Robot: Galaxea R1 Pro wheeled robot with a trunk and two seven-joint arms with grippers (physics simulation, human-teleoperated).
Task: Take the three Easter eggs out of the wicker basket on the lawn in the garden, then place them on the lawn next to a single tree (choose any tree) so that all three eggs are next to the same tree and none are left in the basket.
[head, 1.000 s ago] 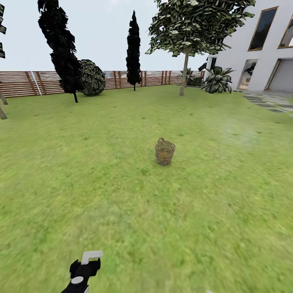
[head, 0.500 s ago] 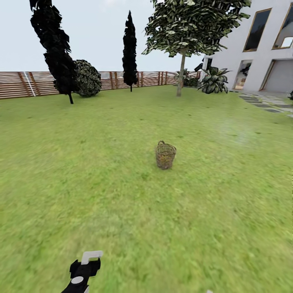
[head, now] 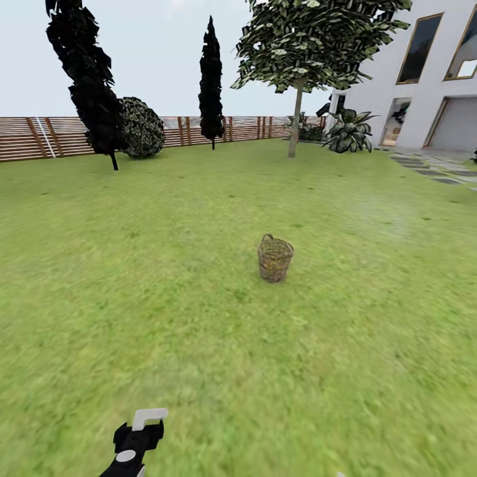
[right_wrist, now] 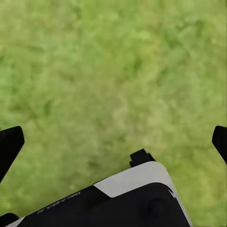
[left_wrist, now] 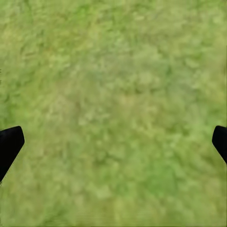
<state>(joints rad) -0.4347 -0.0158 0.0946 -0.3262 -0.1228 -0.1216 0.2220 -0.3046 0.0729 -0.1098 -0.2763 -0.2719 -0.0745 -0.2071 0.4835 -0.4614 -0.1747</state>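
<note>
Basket (head: pixel 275 258) is seen upright on open lawn (head: pixel 165 278), well short of the tree (head: pixel 295 119) by the house (head: pixel 424 73). Left gripper (left_wrist: pixel 113 142) and right gripper (right_wrist: pixel 113 142) are spread wide, holding nothing, over grass.

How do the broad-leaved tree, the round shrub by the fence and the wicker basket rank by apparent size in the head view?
1. Broad-leaved tree
2. Round shrub
3. Wicker basket
The basket stands nearer the camera, so true sizes differ even more.

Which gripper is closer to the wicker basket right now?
Neither clearly. The wicker basket stands far ahead on the lawn. The left gripper and right gripper both hang open over bare grass, well short of it.
</note>
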